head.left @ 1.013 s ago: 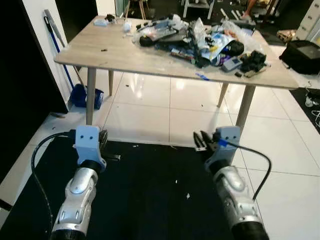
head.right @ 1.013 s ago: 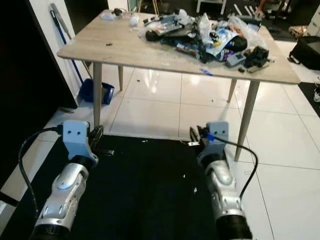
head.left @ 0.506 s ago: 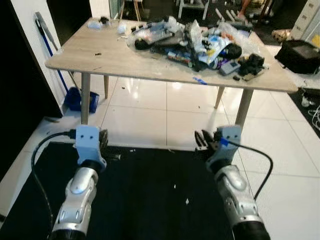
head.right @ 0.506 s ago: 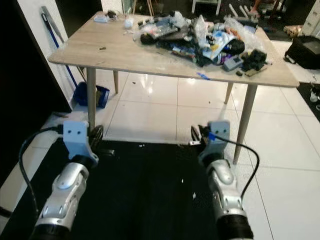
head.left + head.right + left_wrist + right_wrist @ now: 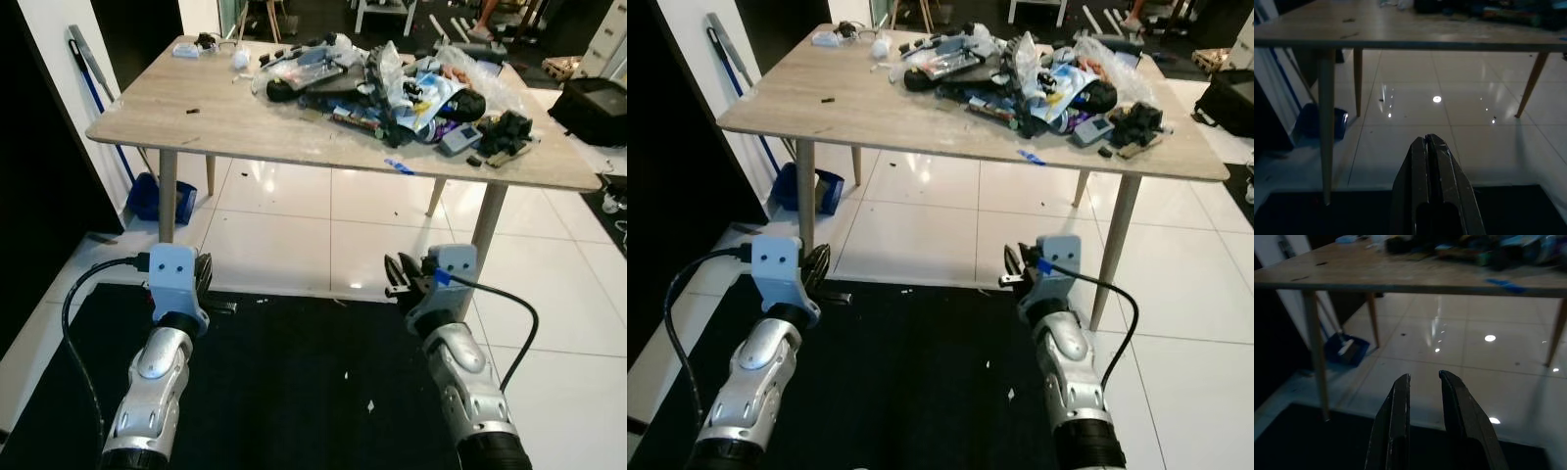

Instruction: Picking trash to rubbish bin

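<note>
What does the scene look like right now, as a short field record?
surface: light wooden table on white tile floor
trash: heap of wrappers, plastic bags and dark items on the table's far right part
left gripper: fingers shut, empty, held just above table height over black mat
right gripper: fingers open, empty, held just above table height
beside table: blue dustpan on floor
</note>
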Controlling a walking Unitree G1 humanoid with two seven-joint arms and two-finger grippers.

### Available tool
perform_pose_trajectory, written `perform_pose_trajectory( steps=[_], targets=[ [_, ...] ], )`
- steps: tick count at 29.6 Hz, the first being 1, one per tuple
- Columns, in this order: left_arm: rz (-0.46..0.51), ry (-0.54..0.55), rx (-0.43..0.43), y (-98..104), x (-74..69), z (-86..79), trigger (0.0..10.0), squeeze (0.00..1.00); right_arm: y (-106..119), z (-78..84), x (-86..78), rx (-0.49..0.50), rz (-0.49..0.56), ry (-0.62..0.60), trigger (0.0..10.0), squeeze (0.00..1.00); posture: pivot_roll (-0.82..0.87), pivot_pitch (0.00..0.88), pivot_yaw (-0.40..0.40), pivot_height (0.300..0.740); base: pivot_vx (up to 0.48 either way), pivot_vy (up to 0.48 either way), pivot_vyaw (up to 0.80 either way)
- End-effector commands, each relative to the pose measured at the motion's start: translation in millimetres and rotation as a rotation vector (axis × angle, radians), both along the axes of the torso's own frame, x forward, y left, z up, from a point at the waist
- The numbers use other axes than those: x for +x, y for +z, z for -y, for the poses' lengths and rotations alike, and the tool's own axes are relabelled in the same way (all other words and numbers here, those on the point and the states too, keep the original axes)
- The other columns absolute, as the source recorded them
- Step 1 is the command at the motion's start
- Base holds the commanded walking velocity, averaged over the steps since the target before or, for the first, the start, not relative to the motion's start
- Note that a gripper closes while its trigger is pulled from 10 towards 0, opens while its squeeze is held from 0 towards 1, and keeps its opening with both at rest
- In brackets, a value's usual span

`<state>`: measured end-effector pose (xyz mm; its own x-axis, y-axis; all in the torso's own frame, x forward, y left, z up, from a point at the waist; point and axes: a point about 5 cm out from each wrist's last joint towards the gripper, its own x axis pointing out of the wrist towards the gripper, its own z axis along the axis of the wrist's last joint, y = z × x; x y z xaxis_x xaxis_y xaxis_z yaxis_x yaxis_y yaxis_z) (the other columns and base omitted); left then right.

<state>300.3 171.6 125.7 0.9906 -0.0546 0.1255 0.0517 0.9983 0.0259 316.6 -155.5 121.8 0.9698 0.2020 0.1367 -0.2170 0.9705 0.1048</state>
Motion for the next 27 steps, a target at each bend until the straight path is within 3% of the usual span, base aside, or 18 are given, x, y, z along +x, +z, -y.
perform_pose_trajectory(
  steps=[1, 15, 27],
  targets=[
    [-0.018, 0.008, 0.01, -4, -2.0, -2.4, 10.0, 0.0, -1, 2.7, -1.4, 0.003, -0.004, -0.014, 10.0, 0.0, 0.0, 0.136, -0.037, 0.74, 0.266, 0.0, 0.0],
    [0.01, -0.004, 0.015, 6, 0.4, -1.5, 10.0, 0.0, 11, 8.7, 2.9, -0.018, 0.046, -0.035, 10.0, 0.0, 0.0, 0.136, -0.039, 0.74, 0.265, 0.0, 0.0],
    [0.047, -0.012, 0.019, 18, 5.5, 3.4, 10.0, 0.0, 36, 21.4, 10.4, -0.031, 0.132, -0.078, 10.0, 0.0, -0.01, 0.122, -0.043, 0.74, 0.266, 0.0, 0.0]
  ],
)
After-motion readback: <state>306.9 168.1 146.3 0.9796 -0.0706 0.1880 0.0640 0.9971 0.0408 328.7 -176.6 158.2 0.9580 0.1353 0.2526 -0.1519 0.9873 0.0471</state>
